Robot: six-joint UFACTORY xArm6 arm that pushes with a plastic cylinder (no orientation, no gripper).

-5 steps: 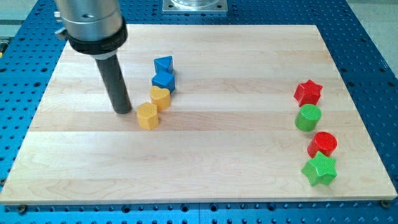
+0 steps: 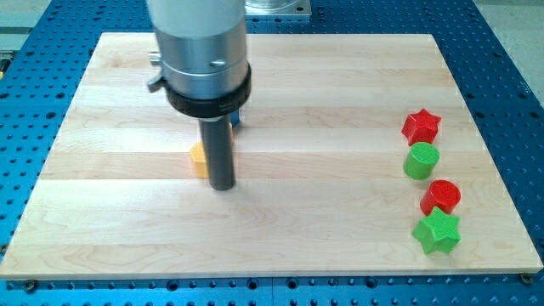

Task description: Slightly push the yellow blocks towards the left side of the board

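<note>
My tip (image 2: 222, 185) sits just right of a yellow block (image 2: 198, 159), perhaps touching; no pincer shows.

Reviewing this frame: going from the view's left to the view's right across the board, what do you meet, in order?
Yellow block, mostly hidden behind the rod → my tip, just right of it → green cylinder → green star. I leave out the blue sliver behind the rod, and the red star and red block, whose spans overlap the green ones.
</note>
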